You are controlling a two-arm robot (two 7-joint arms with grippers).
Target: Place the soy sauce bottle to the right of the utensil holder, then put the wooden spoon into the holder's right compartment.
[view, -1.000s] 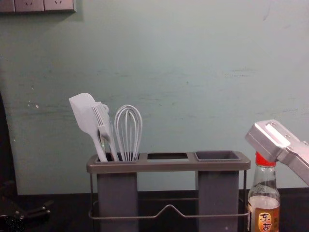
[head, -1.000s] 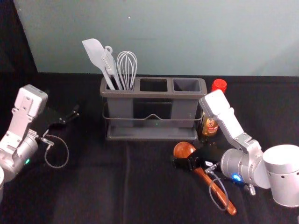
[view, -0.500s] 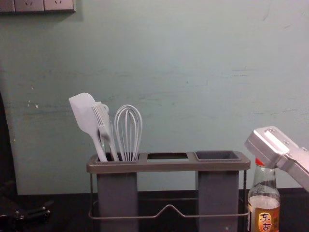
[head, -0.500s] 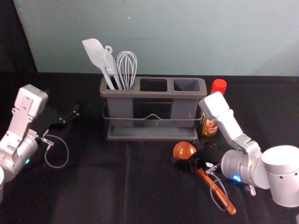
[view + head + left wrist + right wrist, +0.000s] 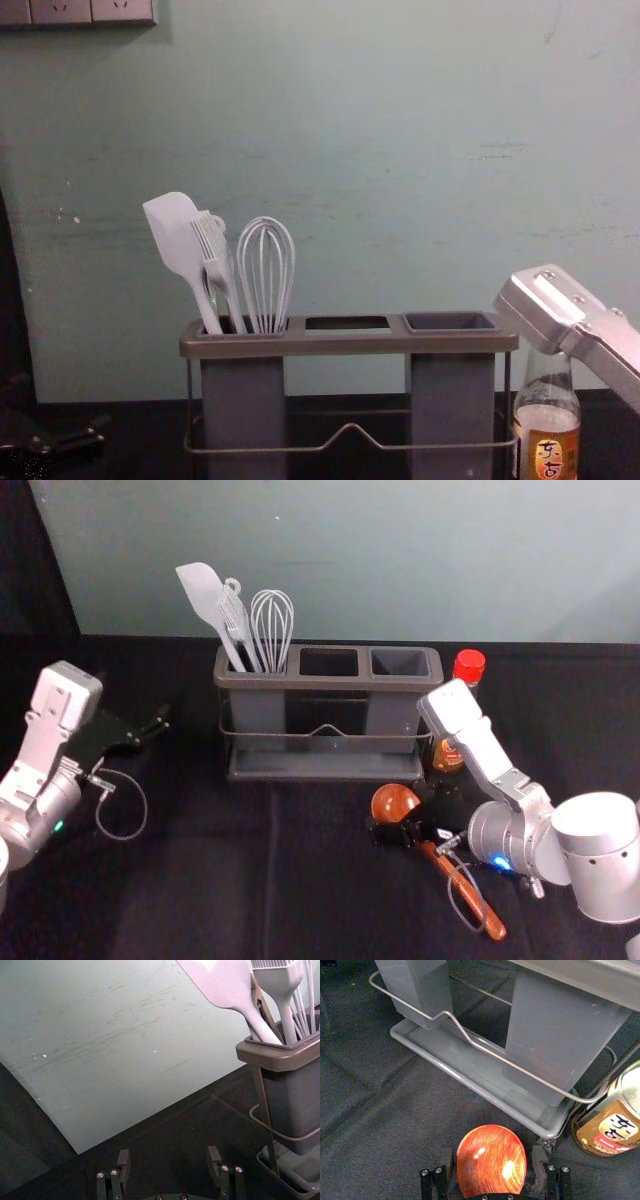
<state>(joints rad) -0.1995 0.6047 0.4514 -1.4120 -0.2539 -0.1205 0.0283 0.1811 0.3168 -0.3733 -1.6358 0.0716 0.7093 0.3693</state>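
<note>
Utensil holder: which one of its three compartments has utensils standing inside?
The left compartment. The spatula and the whisk stand in it, while no utensil rises from the middle compartment or the right compartment.

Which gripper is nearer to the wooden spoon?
Right. The right gripper is at the wooden spoon, open fingers astride its bowl; the left gripper is off to the spoon's left, past the utensil holder.

Here's the pale spatula [image 5: 172, 232], leaning left, brush [image 5: 212, 245] beside it, then the whisk [image 5: 266, 285]; sockets [image 5: 60, 11] high on the scuffed wall [image 5: 400, 180], black cloth [image 5: 200, 880] below!
</note>
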